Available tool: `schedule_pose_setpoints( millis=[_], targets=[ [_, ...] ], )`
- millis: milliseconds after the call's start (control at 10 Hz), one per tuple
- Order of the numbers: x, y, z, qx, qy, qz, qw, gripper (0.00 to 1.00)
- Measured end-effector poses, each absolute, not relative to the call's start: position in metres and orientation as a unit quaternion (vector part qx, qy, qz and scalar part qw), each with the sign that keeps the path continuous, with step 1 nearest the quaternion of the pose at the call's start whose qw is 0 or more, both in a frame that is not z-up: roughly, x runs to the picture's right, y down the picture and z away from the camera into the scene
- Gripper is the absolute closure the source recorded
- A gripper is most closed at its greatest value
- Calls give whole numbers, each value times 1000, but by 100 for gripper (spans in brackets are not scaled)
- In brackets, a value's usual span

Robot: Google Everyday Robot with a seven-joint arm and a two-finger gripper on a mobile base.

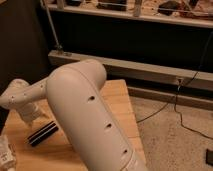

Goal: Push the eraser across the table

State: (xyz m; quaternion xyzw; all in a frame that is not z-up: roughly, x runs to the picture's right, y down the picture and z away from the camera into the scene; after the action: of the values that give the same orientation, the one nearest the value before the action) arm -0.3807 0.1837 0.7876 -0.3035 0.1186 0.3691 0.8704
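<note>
- One gripper (29,116) hangs just beside the eraser (42,134), at the left; spread or pressed together, I cannot tell.
- Eraser lies on the bench (117,95) near its left edge; the push across seems mostly left.

Plank table (120,105): 1 eraser (42,134) lies flat on the left part. My gripper (28,118) hangs just beside it.

Just below-left of the tool (29,116), low over the counter (120,95): white object (5,155). Far right: black cable (172,104) from wall outlet (178,80) across speckled floor (175,147).
</note>
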Motion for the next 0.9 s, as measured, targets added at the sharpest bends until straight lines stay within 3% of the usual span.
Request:
schedule_pose_setpoints(
  millis=[900],
  targets=[
    [-401,195,814,-308,128,374,865,35]
  ],
)
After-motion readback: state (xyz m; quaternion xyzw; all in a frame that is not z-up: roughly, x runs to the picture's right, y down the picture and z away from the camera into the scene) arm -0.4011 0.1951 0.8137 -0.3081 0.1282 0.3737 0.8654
